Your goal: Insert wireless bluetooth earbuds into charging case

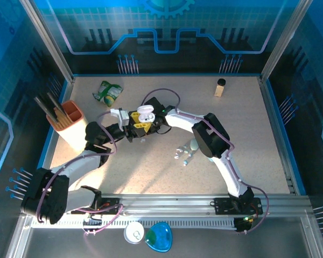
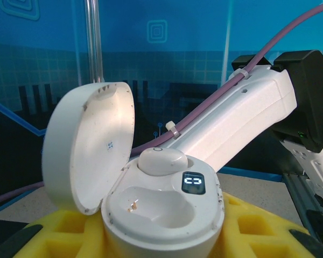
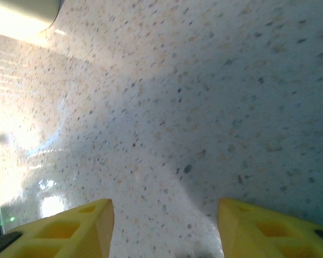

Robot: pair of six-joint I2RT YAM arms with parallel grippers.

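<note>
One white earbud is seated in the open white pebble-shaped case clamped by the left gripper; its second socket waits. Right gripper gapes, empty.

1) charging case: base cut by btm edge.
2) earbuds on desk: too small to count.
3) right jaws: tips only, rest off-frame.
4) pale obj: cropped, top-left corner.

Counted one open charging case, one earbud seated inside. Loose earbuds mid-table: several, too small to number. One packet, one bottle near far edge; one orange cup near left edge.
</note>
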